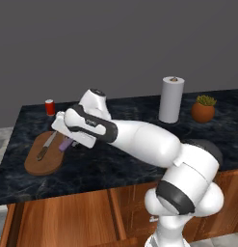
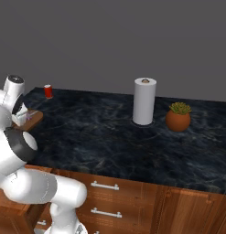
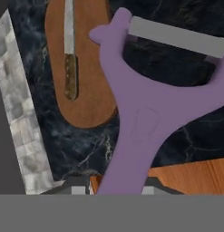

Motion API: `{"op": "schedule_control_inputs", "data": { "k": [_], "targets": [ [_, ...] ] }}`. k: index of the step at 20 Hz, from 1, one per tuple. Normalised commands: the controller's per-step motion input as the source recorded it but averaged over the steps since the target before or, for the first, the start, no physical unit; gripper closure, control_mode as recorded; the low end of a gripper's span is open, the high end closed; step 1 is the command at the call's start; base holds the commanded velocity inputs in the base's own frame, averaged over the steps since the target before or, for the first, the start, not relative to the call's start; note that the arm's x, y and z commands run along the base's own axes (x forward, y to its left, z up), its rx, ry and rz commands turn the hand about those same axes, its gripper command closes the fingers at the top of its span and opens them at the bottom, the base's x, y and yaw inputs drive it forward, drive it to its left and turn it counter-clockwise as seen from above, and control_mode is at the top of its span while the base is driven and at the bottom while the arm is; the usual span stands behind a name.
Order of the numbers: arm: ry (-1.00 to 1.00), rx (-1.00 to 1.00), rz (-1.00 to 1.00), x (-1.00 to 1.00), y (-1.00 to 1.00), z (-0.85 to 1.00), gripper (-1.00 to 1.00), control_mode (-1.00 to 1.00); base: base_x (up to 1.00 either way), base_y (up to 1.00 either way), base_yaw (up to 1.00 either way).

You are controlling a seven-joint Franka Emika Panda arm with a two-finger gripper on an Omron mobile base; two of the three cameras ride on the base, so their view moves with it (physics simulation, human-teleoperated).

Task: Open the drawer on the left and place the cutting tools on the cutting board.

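Over the board's (image 1: pixel 41 157) right edge, gripper (image 1: pixel 67 142) clamped on peeler (image 3: pixel 140 118); we shift it inboard beside the knife (image 3: pixel 69 54) before letting go.

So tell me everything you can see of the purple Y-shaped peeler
The slim purple Y-headed peeler looks like smooth matte plastic: a flat handle that widens into two prongs, with a grey metal blade bridging them. Its handle end runs down between the gripper fingers, so it appears held, raised over the dark marbled counter beside the brown wooden cutting board. From the left base view it peeks out under the hand at the board's edge.
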Motion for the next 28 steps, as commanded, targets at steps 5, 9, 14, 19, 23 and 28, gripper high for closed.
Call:
{"op": "schedule_control_inputs", "data": {
  "k": [5, 9, 14, 19, 23, 28],
  "targets": [
    [0.0, -0.12, 0.0, 0.09, 0.1, -0.09, 1.0, -1.0, 0.0, 0.0, 0.0],
    [0.0, -0.17, 0.0, 0.13, 0.19, -0.34, 1.0, -1.0, 0.0, 0.0, 0.0],
    [0.0, -0.1, 0.0, 0.13, 0.13, -0.39, 1.0, -1.0, 0.0, 0.0, 0.0],
    [0.0, 0.0, 0.0, 0.14, 0.08, -0.06, 1.0, -1.0, 0.0, 0.0, 0.0],
    [-0.02, -0.03, 0.0, 0.25, 0.13, -0.02, 1.0, -1.0, 0.0, 0.0, 0.0],
    [-0.1, -0.1, 0.0, 0.12, 0.13, -0.31, 1.0, -1.0, 0.0, 0.0, 0.0]
  ]
}}
